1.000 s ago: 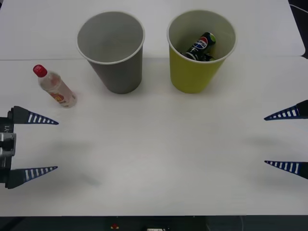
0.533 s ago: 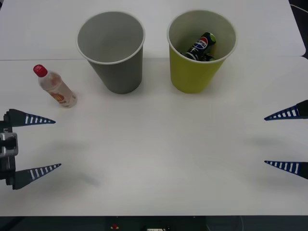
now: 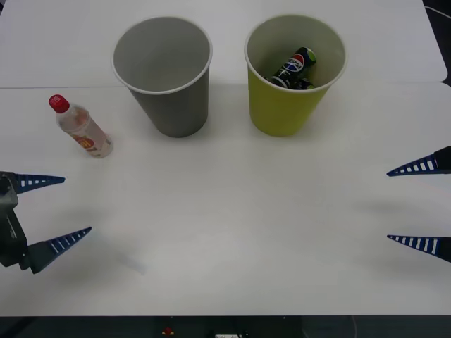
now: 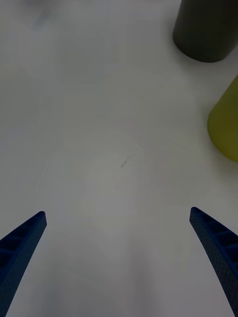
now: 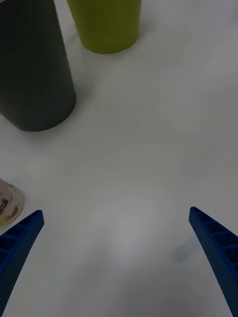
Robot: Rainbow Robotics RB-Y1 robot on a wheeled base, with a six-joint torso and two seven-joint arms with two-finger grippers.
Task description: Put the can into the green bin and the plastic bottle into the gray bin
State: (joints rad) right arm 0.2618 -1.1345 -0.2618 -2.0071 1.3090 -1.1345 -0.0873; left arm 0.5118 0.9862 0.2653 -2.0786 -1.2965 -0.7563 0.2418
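front view: the can (image 3: pixel 296 68) already lies tilted inside the green bin (image 3: pixel 285 105), so half the job reads as done. the bottle (image 3: pixel 80 127) stands upright on the white worktop (image 3: pixel 225 211), red cap on top, just beside the gray bin (image 3: pixel 173 105) on its left and not touching it. the left claw (image 3: pixel 49 211) hovers near the bottle, on the robot's side of it, fingers spread wide and holding nothing. the right claw (image 3: pixel 419 204) waits at the right edge, also spread and empty

the risks, as i judge them, sit with the bottle. it is round and standing up, so a finger that touches one side first could tip it over. it stands upright, so a claw that comes in too high may close on the cap or the tapered neck and squeeze it out. it is close to the gray bin, so a wide approach could knock the bin, which looks light and tall enough to tip. a loose pinch could also drop the bottle on the rim instead of inside

in the left wrist view the bottle's base (image 5: pixel 9 205) peeks in at the edge, well off centre between the fingers
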